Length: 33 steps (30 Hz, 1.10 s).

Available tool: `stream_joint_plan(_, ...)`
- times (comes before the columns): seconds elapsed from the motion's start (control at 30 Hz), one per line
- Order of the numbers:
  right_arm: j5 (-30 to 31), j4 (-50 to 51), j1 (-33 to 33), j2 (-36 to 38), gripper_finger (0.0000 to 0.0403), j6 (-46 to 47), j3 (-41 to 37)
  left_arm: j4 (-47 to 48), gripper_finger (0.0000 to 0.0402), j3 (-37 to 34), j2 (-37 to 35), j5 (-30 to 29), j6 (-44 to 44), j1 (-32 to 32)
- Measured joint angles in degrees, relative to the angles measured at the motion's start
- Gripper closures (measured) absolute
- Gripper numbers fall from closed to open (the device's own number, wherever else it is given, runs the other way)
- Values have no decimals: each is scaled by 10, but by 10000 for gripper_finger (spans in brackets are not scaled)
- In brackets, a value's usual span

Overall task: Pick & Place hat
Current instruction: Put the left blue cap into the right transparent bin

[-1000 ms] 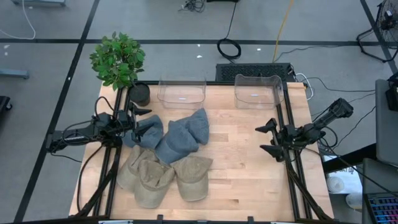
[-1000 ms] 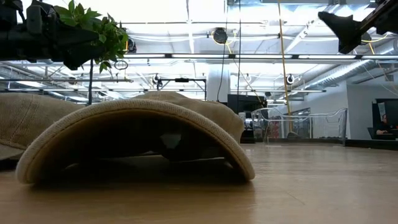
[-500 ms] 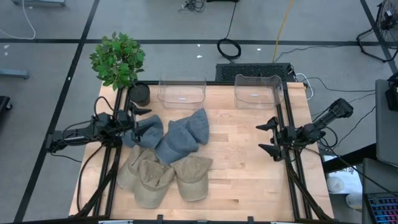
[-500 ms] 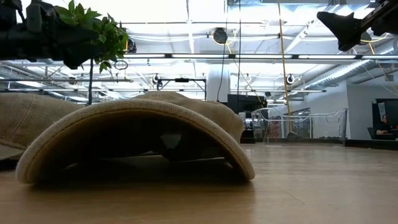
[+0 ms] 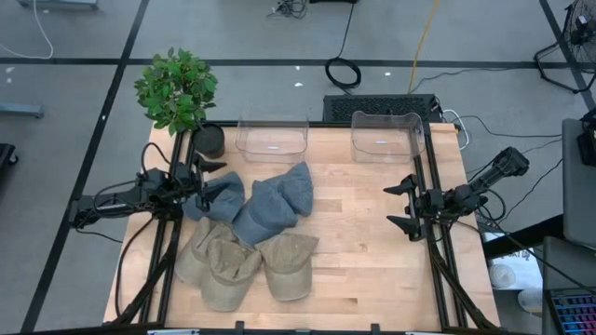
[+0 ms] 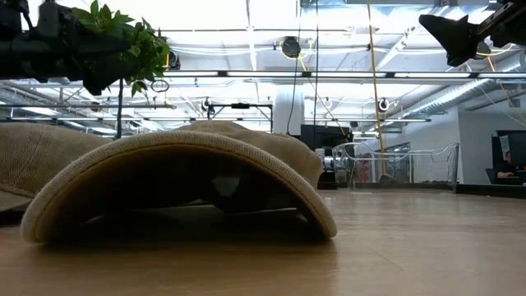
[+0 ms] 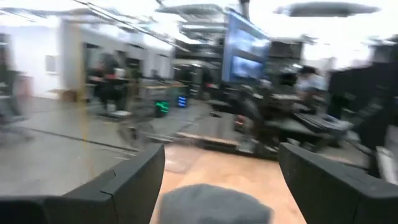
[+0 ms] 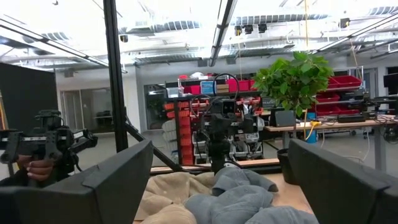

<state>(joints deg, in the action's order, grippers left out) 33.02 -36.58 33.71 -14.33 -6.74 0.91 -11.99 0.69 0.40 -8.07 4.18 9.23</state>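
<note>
Hats lie heaped on the left half of the wooden table (image 5: 372, 261): nearest the front edge, three tan caps (image 5: 244, 265) overlapping one another, one of which fills the low view as an arched brim (image 6: 177, 177); behind them, three grey-blue caps (image 5: 270, 203), the leftmost (image 5: 221, 194) directly under the left gripper (image 5: 203, 179). That gripper hovers well above this cap with its jaws spread wide and nothing between them; the left wrist view shows the rounded grey crown (image 7: 214, 204) between its two dark fingers (image 7: 130, 186). The right gripper (image 5: 404, 205) waits above the table's right side, well apart from the hats, jaws likewise wide and empty. At the far edge stand two clear plastic bins (image 5: 272, 140), both apparently empty, with a potted plant (image 5: 177, 91) beside the left corner. Judged from this layout, the step in hand is the approach to the first pick, no hat yet having been placed. The next move calls for lowering the left gripper onto the soft crown, closing on a fold of fabric, lifting clear of the neighbouring caps, and carrying it to a bin. Compared with a second ago, the left gripper has shifted only slightly over the cap; the right gripper has turned slightly; the hats and the bins are unchanged.
</note>
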Motion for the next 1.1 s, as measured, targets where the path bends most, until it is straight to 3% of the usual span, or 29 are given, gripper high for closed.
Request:
stream_joint_plan(0.1,0,0,0,0,41,0,0,6,78,0,0,-42,26,0)
stream_joint_plan(0.23,0,0,0,0,41,0,0,59,78,7,10,-23,70,0)
stream_joint_plan(0.33,0,0,0,0,41,0,0,127,78,68,51,-12,110,0)
stream_joint_plan(0.47,0,0,0,0,41,0,0,264,78,211,178,-35,122,2)
stream_joint_plan(0.7,0,0,0,0,41,0,0,654,78,456,496,-55,200,2)
stream_joint_plan(0.9,0,0,0,0,41,0,0,855,78,525,685,-44,176,3)
stream_joint_plan(1.1,0,0,0,0,41,0,0,850,78,518,757,-24,149,4)
